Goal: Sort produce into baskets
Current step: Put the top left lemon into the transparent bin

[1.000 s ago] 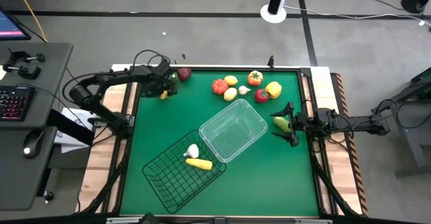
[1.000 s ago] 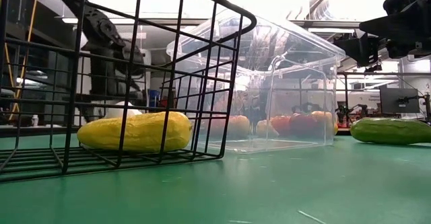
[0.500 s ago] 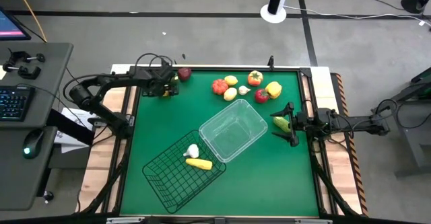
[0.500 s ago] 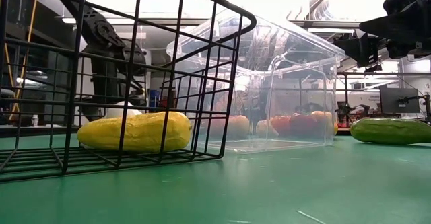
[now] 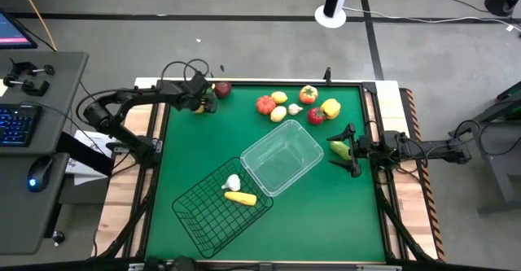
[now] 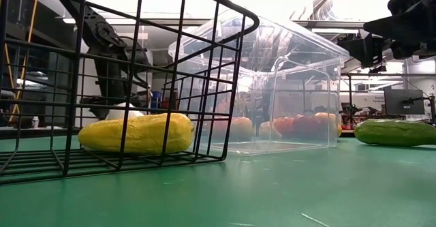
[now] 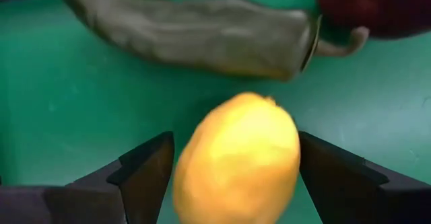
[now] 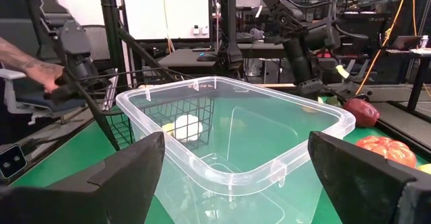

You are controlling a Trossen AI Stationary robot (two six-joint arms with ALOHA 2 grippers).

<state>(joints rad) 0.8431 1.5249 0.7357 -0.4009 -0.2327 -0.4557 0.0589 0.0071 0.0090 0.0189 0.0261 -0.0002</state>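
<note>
Left hand open around lemon, long axis along fingers.

- A green worktop with pale wooden borders stands on a grey floor crossed by dark tape lines.
- A grey side desk stands at the left edge of the high view, carrying a keyboard with blue-lit keys, a mouse with a blue glow, and a corner of a monitor.
- A white round stand base sits on the floor beyond the worktop.
- In the right wrist view, a person's forearm shows at the room's edge, beside an office chair.
- A monitor shows in the room behind, in the low view.
</note>
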